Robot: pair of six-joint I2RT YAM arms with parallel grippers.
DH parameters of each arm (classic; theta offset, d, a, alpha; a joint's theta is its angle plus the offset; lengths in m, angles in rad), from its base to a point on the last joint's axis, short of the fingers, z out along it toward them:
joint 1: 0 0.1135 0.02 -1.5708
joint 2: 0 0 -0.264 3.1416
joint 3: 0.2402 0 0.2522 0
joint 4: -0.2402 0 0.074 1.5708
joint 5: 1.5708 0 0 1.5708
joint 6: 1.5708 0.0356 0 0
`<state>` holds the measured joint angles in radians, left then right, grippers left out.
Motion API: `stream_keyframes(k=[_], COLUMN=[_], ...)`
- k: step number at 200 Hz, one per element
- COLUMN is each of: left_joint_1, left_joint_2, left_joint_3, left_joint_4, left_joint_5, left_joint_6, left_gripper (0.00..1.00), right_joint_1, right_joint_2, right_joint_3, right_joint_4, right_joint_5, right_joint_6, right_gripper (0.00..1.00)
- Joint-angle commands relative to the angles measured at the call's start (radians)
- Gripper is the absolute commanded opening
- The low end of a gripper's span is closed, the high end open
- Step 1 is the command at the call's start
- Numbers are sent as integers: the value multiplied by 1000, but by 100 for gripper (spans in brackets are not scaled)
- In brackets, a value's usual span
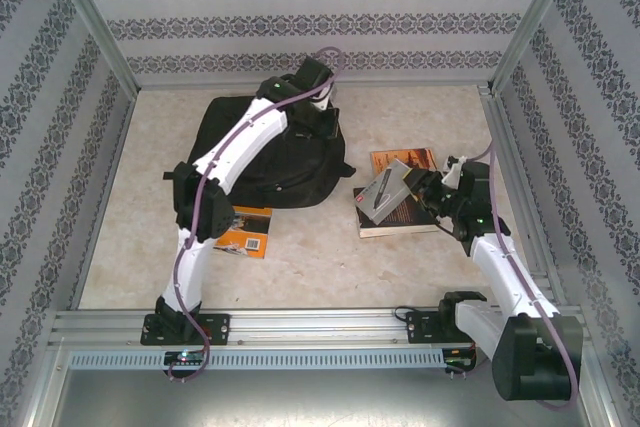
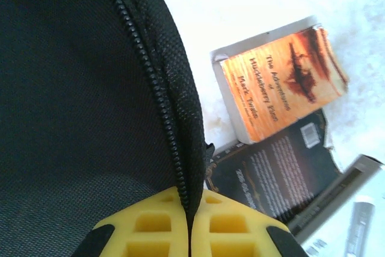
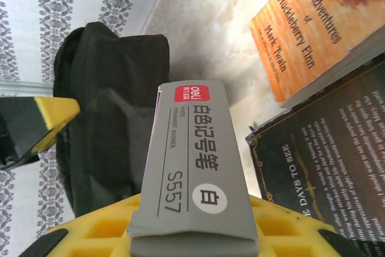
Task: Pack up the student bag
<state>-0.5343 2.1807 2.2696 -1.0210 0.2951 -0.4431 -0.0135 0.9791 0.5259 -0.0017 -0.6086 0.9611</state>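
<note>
**Left gripper pinches backpack zip edge; right gripper holds marker box**

The backpack [image 1: 290, 172] lies flat on the pale table [image 1: 330, 267], in the upper middle of the top view, a little left of centre. The left arm reaches over it to its far, upper-right edge. In the left wrist view the left gripper [image 2: 189, 218] sits at the bottom centre of the frame. Its yellow fingers [image 2: 150, 227] are pressed together, with the backpack's zipped seam [image 2: 153, 82] clamped between them. Black fabric fills the left half of that frame.

The right gripper [image 1: 425, 187] is at the right of the top view. It grips the near end of a grey marker box [image 1: 385, 190], which sticks out toward the backpack and is tilted above a dark book [image 1: 400, 217]. In the right wrist view the box [image 3: 195, 167] rises from the bottom centre between yellow pads, its red label at the far end. The backpack [image 3: 102, 118] stands behind it at the left.

An orange paperback [image 1: 403, 160] lies just above the dark book, overlapping its upper edge. Another orange book [image 1: 245, 232] lies at the lower left of the backpack, partly under the left arm.
</note>
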Motion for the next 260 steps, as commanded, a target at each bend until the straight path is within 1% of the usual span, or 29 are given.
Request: stream_keyframes(k=[1,11,31,74,115,135,155,174,188,217,237,260], left_joint_1=[0,-2,-6,-23,-22,-23,-14,8,25,53,85,115], left_joint_2=[-51,-60,-67,-44,-34,-37,-57,-99,-149,-261,-293,-308], left_joint_3=[-72,-131,-232,-307,-291,-276,-216,-135,-114,-146,-157,-151], left_joint_4=[64,107,172,216,207,191,125,35,-2,-5,10,23], left_joint_5=[171,214,242,267,260,253,222,173,125,71,111,146], left_joint_6=[-55,-75,-103,-111,-105,-92,-52,-4,16,50,47,44], left_gripper=[7,8,10,14,16,7,0,0,0,0,0,0], right_joint_1=[16,17,17,17,15,16,16,17,22,76,152,256], right_joint_2=[9,14,22,22,20,19,-3,-42,-54,-43,11,129], right_joint_3=[60,62,59,26,17,23,35,65,100,179,248,343], right_joint_4=[25,23,6,-17,-19,-22,-30,-40,-33,4,30,63], right_joint_5=[10,12,29,41,40,38,35,25,6,12,61,133], right_joint_6=[-17,-18,-23,-47,-55,-56,-56,-35,-6,61,82,90], right_gripper=[30,30,30,29,29,29,28,28,28,28,28,27])
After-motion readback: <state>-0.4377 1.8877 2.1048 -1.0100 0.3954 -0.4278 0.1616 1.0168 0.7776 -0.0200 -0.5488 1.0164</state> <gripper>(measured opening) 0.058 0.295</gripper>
